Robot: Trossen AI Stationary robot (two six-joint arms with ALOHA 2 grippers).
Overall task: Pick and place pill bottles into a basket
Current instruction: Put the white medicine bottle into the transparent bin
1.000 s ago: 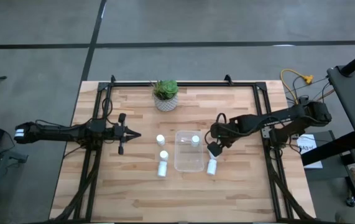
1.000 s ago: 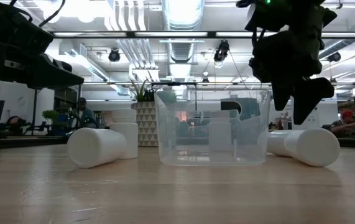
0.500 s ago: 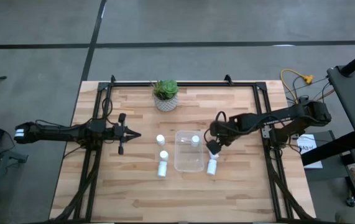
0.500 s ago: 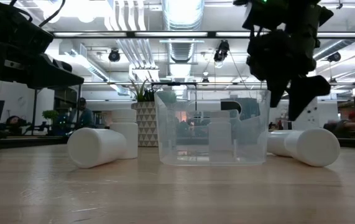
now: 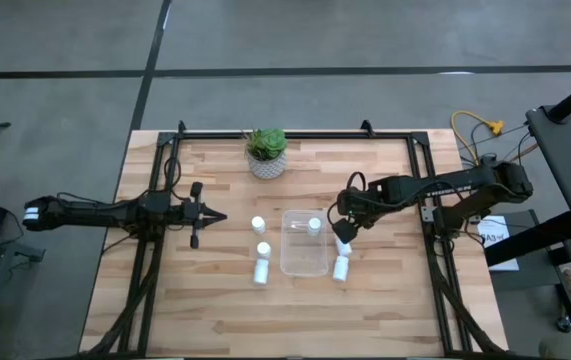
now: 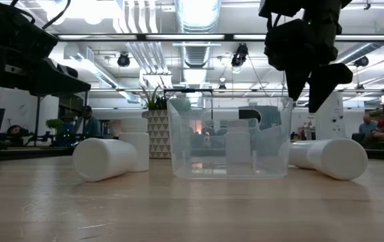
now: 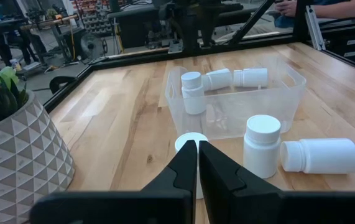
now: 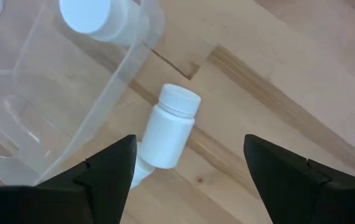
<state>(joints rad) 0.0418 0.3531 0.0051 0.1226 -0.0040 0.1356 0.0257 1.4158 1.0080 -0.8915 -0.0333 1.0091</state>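
Right claw (image 5: 343, 228) hanging at 3 o'clock of the basket (image 5: 304, 262), fingers (image 8: 106, 167) spread wide, gripping nothing. Directly beneath it, two pill bottles lying on the wooden counter (image 5: 385, 290) just outside the basket's wall, end to end: one (image 5: 343, 247) nearer the claw, one (image 5: 341, 267) toward 6 o'clock of it. Inside the basket, a single upright bottle (image 5: 314, 225) in the corner toward 1 o'clock. Off the basket's 9 o'clock side, three more bottles: one standing (image 5: 258, 225), another standing (image 5: 263, 248) at 6 o'clock of it, a third (image 5: 261, 269) on its side next along. Left claw (image 5: 215, 216) well apart at 9 o'clock, pressed together, empty, held above the counter. Potted plant (image 5: 266, 152) at 11 o'clock of the basket, near the counter's far edge.
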